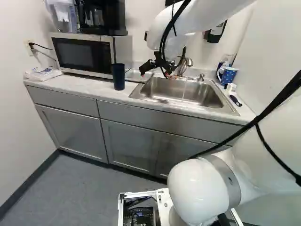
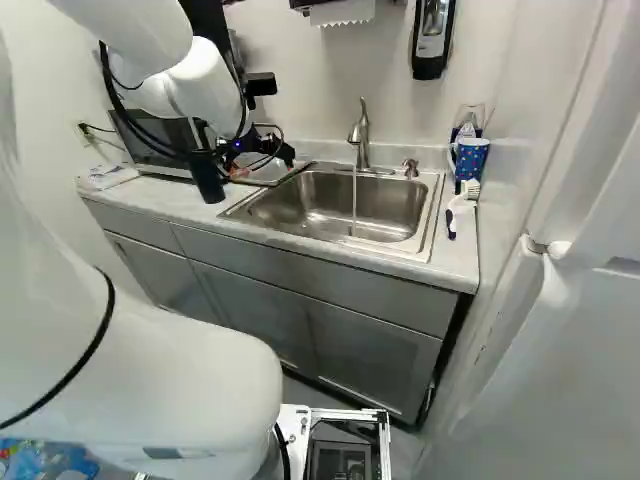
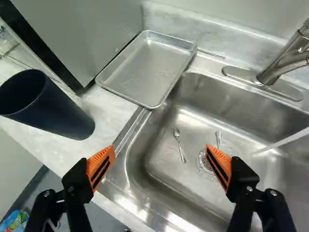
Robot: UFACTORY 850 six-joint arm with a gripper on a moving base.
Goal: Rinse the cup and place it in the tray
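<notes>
Gripper point(image 3: 160, 147): fingers spread wide, nothing between them, aimed near the sink's left edge. Step in hand, as judged: reaching for the cup.

Countertop point(image 1: 77, 84): bears the cup left of the sink; keep your fingertips above it as you cross sideways.

Sink point(image 3: 193, 128): lift the cup clear of its left rim before you bring it under the water.

Tray point(image 3: 147, 70): lies at the sink's back left corner; leave it undisturbed for the final placement.

Cup point(image 3: 53, 108): dark, upright, beside the gripper rather than ahead of it. Shift across, bring one finger to each side of its wall, then close evenly; a one-sided push could topple it.

Water stream point(image 3: 285, 141): expect a wet wall to slip, so grip firmly first.

Obscured: the tray, mostly masked in both base views; the tap point(image 2: 361, 135), cut off in the wrist view; the cup's dark interior, contents indeterminable.
</notes>
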